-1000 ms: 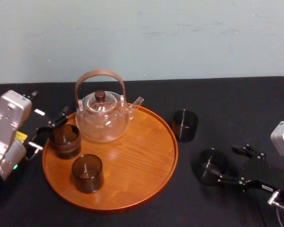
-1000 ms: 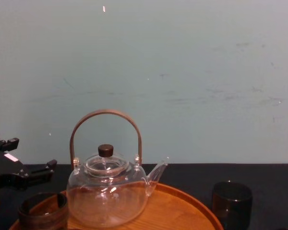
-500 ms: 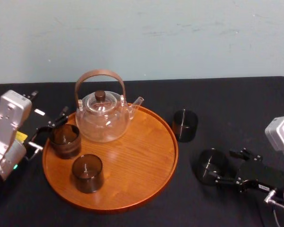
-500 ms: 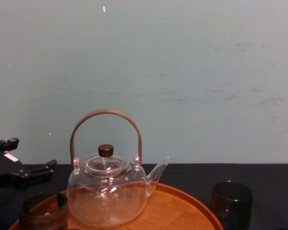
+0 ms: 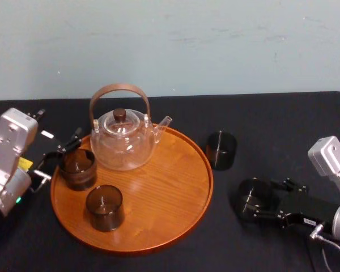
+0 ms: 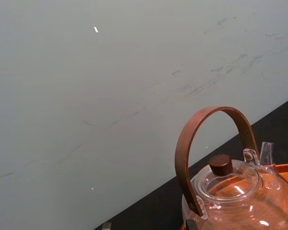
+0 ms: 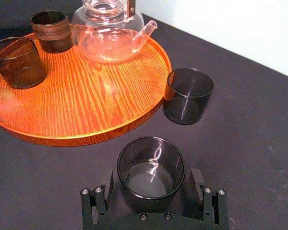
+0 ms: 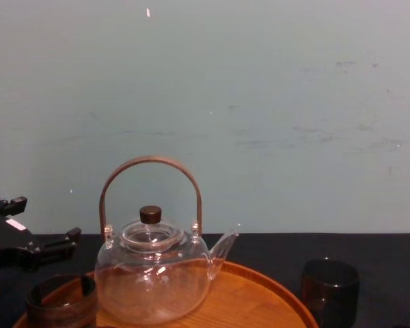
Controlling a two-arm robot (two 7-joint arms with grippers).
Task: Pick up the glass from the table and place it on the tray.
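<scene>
A dark smoky glass [image 5: 250, 194] [image 7: 150, 165] stands on the black table to the right of the tray [image 5: 158, 190] [image 7: 86, 98]. My right gripper [image 5: 260, 200] [image 7: 151, 178] is open and low over the table, one finger on each side of this glass with a slight gap. A second dark glass [image 5: 221, 150] [image 7: 187, 96] stands on the table close to the tray's right rim. My left gripper [image 5: 58, 158] [image 8: 27, 249] rests open at the tray's left edge, beside a brown-banded glass [image 5: 77, 168].
On the tray stand a glass teapot [image 5: 123, 139] [image 8: 154, 273] with a brown hoop handle and another dark glass [image 5: 104, 207] near the front. A pale wall closes off the table's far edge. Bare black cloth lies around the right arm.
My right gripper has moved down a little, so the glass now sits between its fingers. The left arm, the tray and the other glasses have not moved.
</scene>
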